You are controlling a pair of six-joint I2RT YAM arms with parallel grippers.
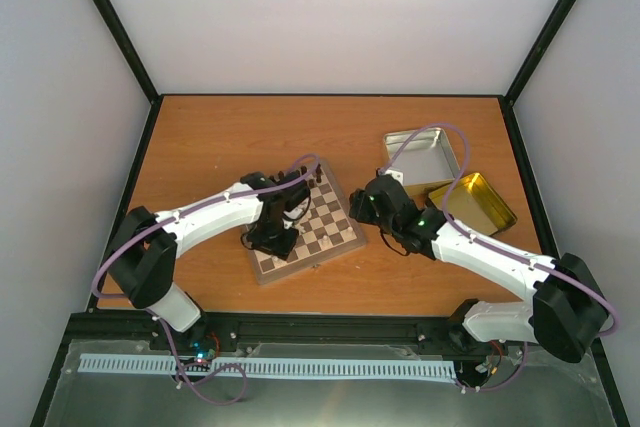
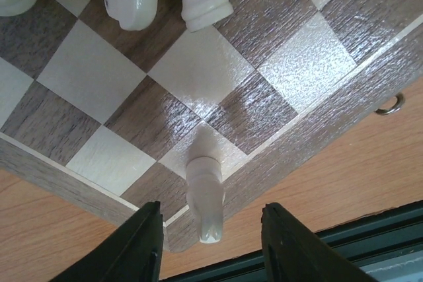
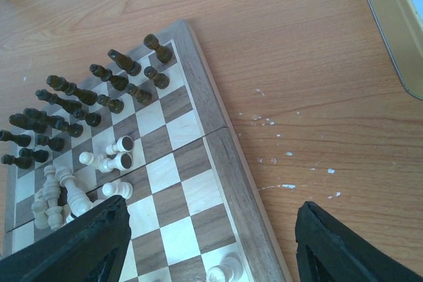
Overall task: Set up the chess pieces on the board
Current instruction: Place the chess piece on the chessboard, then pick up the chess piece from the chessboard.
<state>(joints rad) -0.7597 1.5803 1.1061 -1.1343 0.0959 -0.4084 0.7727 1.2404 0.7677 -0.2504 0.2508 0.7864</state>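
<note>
Orange-brown table (image 1: 200, 137) carries the board (image 1: 330, 222), where a pale chess piece (image 2: 206, 193) stands upright on a light square next to the corner one. Its long axis points up into the gap of the left gripper (image 2: 211, 208), whose jaws are apart on either side and not touching it. Right gripper (image 3: 213, 208) hovers by the board's right-hand rim, jaws wide and empty, so the left arm is nearer.

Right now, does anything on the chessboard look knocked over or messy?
Yes. Several small cream wooden chess pieces lie toppled in a jumble on the brown-and-cream checked wooden board, instead of standing in rows like the dark brown pieces.
</note>
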